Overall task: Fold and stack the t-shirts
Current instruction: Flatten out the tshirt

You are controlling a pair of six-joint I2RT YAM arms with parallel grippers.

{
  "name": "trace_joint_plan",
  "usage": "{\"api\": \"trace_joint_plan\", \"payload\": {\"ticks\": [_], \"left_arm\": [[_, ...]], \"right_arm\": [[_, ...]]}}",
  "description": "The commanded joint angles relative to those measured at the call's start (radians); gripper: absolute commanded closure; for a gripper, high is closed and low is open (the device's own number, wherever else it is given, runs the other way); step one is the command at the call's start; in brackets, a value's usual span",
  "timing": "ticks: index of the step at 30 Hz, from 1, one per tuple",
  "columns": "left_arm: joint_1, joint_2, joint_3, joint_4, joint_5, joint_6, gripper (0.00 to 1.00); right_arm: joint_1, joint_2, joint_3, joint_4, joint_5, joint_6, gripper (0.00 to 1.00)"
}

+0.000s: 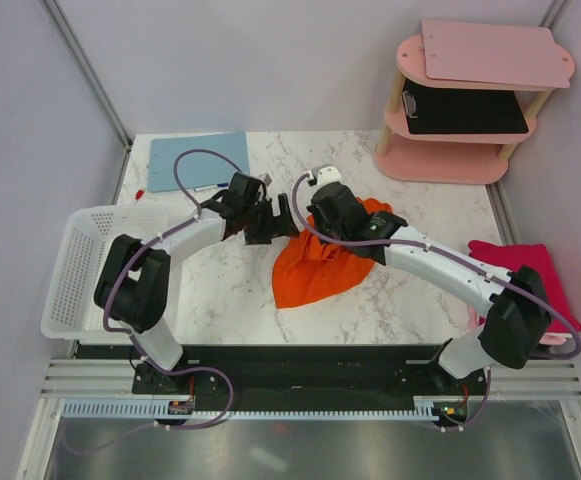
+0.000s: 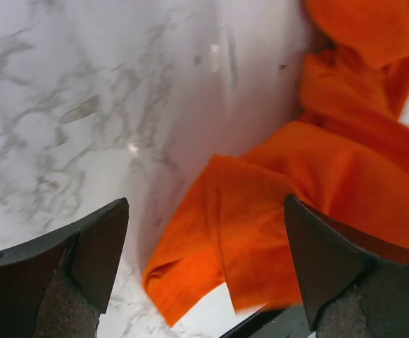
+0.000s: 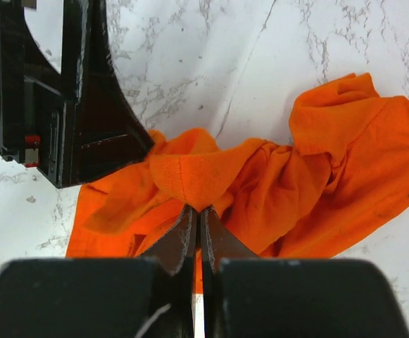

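The orange t-shirt [image 1: 315,272] lies crumpled on the marble table, near the middle. My right gripper [image 3: 199,209] is shut on a raised fold of the orange t-shirt [image 3: 211,176], pinching it between its fingertips. My left gripper [image 2: 205,204] is open just to the left of that spot, its fingers wide apart above a loose edge of the orange t-shirt [image 2: 260,232] with nothing gripped. In the top view the left gripper [image 1: 280,222] sits close beside the right wrist. The magenta-pink t-shirt [image 1: 528,272] lies at the table's right edge, partly under the right arm.
A white plastic basket [image 1: 70,270] hangs off the left edge. A light-blue clipboard [image 1: 198,160] lies at the back left. A pink tiered shelf [image 1: 460,150] stands at the back right with a pale pink board [image 1: 490,52] on top.
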Motion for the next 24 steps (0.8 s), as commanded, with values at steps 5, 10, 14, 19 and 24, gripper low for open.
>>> {"api": "trace_joint_plan", "payload": {"ticks": [5, 10, 14, 19, 24], "left_arm": [[-0.052, 0.025, 0.062, 0.141, 0.101, -0.095, 0.02], [-0.056, 0.002, 0.016, 0.135, 0.095, -0.121, 0.02], [-0.056, -0.075, -0.07, 0.124, 0.056, -0.136, 0.04], [-0.056, -0.147, -0.154, 0.121, 0.039, -0.185, 0.08], [-0.056, -0.158, -0.28, 0.271, 0.048, -0.262, 0.08]], "right_arm": [[0.005, 0.05, -0.056, 0.013, -0.016, 0.017, 0.98], [0.005, 0.07, -0.067, 0.026, -0.016, 0.029, 0.98], [0.005, 0.081, -0.065, 0.03, 0.007, 0.024, 0.98], [0.0, 0.099, -0.059, 0.032, 0.018, 0.021, 0.98], [-0.001, 0.104, -0.062, 0.041, 0.021, 0.021, 0.98]]}}
